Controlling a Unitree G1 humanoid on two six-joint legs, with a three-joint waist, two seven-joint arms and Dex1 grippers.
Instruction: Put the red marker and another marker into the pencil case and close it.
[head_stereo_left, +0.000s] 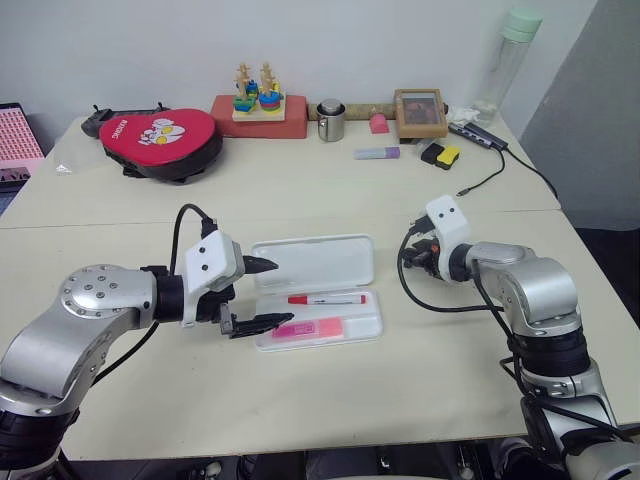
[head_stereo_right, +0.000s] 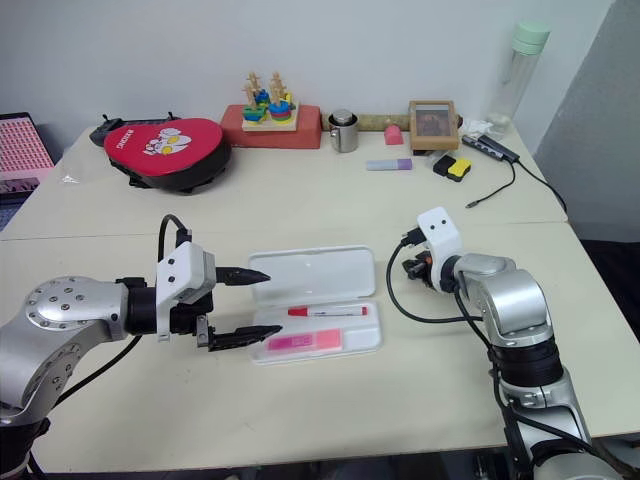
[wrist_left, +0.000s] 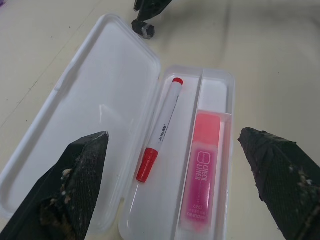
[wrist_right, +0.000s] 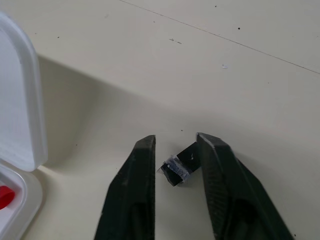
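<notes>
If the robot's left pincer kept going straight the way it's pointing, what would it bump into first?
Probably the open pencil case. The left pincer, wide open, aims at the tray holding the red marker and pink highlighter; depth is hard to judge.

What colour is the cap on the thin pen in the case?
Red cap; clearest in the left wrist view.

Glossy translucent plastic pencil case (head_stereo_left: 316, 264) lies on a smooth matt table (head_stereo_left: 300, 420).

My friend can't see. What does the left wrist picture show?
An open white pencil case lies on a pale table, lid flat beside its tray. In the tray lie a red marker and, in the next compartment, a pink highlighter. The left gripper hovers above with its black jaws wide apart.
</notes>
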